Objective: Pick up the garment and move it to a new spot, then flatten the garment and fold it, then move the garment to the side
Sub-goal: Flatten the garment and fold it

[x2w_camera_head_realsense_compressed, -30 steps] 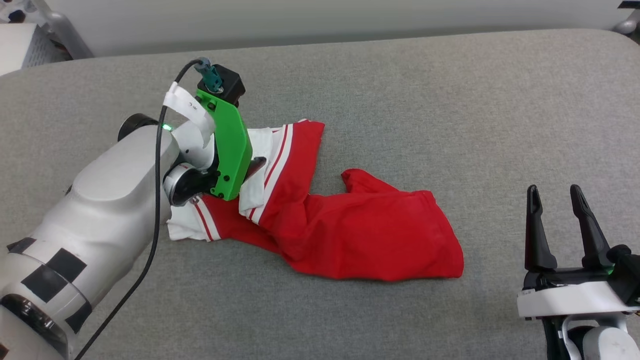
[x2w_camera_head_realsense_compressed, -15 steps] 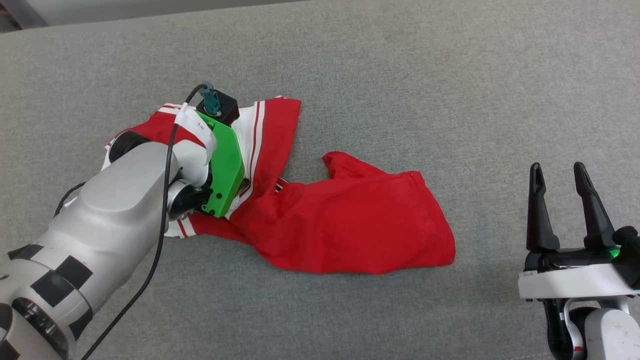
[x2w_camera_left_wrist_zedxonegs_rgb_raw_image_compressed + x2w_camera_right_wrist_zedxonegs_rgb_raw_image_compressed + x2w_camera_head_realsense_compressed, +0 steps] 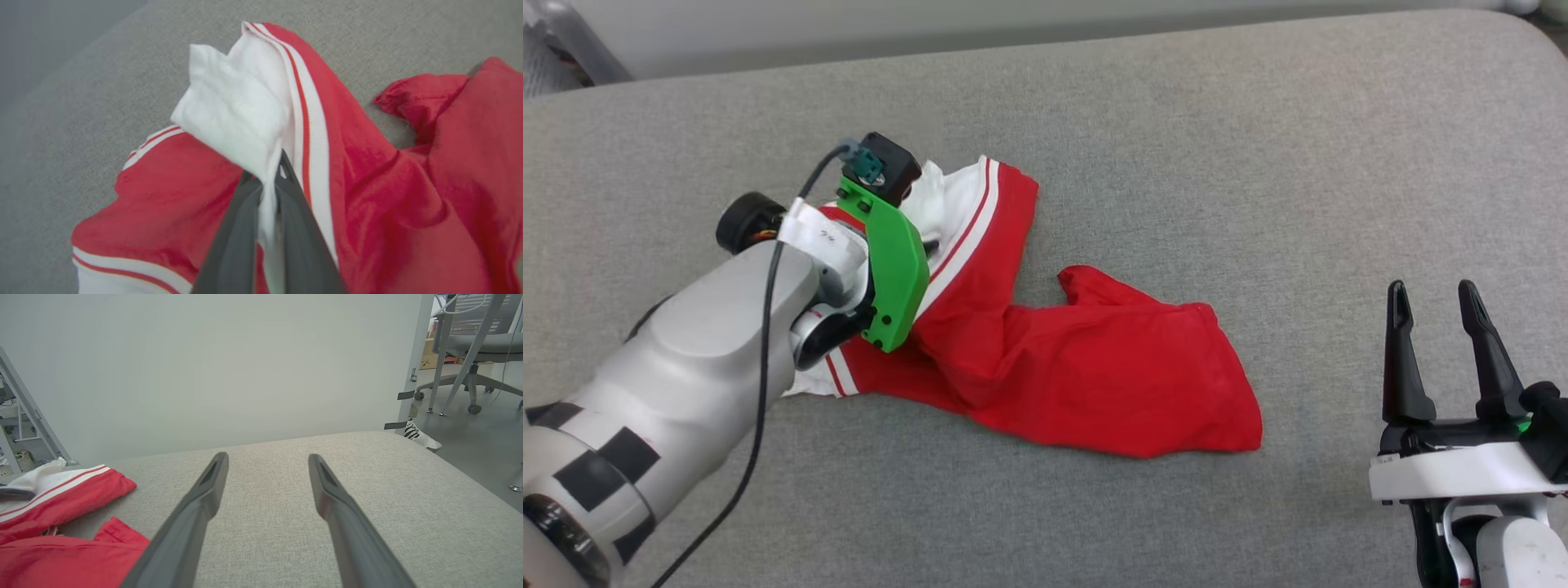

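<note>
Since a second ago: the left pincer (image 3: 267, 173) has closed. It was spread over the sleeve end and is now pressed together on a fold of white sleeve (image 3: 233, 110), which stands up bunched above the fingertips. The head's view has shifted too, so I don't trust any apparent slide of the cloth.

The garment (image 3: 1054, 351) lies crumpled on the grey padded worktop (image 3: 1258, 163), left of centre. Its red body (image 3: 1160, 384) trails right and its sleeve end sits under the left arm.

The right pincer (image 3: 1432, 294) is spread and empty, well apart from the garment at the near right.

Step in hand, as I read it: the pick-up for the move. The grip is on a thin edge of soft cloth only. Best to lift straight and slowly so the sleeve doesn't slip out. Let the red body peel off the worktop before carrying across, high enough that the hem doesn't drag.
</note>
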### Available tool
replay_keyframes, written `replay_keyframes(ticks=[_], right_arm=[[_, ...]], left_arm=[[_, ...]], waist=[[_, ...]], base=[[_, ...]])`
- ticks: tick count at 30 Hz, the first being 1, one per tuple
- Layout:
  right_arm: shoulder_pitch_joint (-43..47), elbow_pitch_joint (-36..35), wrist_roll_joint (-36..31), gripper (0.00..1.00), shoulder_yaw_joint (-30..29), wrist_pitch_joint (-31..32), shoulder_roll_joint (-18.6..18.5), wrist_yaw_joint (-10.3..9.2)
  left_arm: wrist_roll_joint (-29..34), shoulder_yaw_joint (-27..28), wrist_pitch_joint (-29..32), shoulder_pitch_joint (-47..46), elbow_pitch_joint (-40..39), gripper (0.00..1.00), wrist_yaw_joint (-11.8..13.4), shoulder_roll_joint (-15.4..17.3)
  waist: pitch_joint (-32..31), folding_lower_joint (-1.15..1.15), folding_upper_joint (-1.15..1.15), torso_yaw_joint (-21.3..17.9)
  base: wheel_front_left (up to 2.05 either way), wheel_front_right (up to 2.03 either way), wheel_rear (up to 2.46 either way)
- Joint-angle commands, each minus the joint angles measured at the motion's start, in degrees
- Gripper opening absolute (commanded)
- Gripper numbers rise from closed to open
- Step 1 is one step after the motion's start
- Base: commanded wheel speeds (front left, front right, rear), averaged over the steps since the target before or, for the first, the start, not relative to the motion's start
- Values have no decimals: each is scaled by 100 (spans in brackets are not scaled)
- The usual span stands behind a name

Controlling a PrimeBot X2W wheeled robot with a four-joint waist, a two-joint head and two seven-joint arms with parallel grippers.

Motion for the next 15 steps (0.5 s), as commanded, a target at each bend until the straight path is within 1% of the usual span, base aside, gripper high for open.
replay_keyframes(ticks=[1, 5, 8, 10, 12, 15], right_arm=[[93, 10, 9, 100, -8, -26, -4, -4], [164, 10, 15, 100, 1, -26, -4, -4], [182, -3, 32, 100, 16, -26, -4, -4], [177, -9, 45, 100, 32, -26, -4, -4], [164, -15, 57, 100, 48, -26, -4, -4], [102, -34, 90, 100, 70, -26, -4, -4]], left_arm=[[57, 21, -163, -143, -116, 0, -16, 107], [79, 50, -437, -390, -344, 0, -16, 262], [101, 51, -520, -549, -493, 0, -16, 217], [133, 46, -538, -627, -570, 0, -16, 97], [173, 37, -518, -675, -609, 0, -16, -94], [311, 21, -481, -745, -542, 0, -16, -463]], waist=[[-142, 0, 0, 55], [-227, 0, 0, 41], [-246, 0, 0, -13], [-236, 0, 0, -66], [-202, 0, 0, -135], [-78, 0, 0, -274]], base=[[0, 0, 0], [0, 0, 0], [0, 0, 0], [0, 0, 0], [0, 0, 0], [0, 0, 0]])
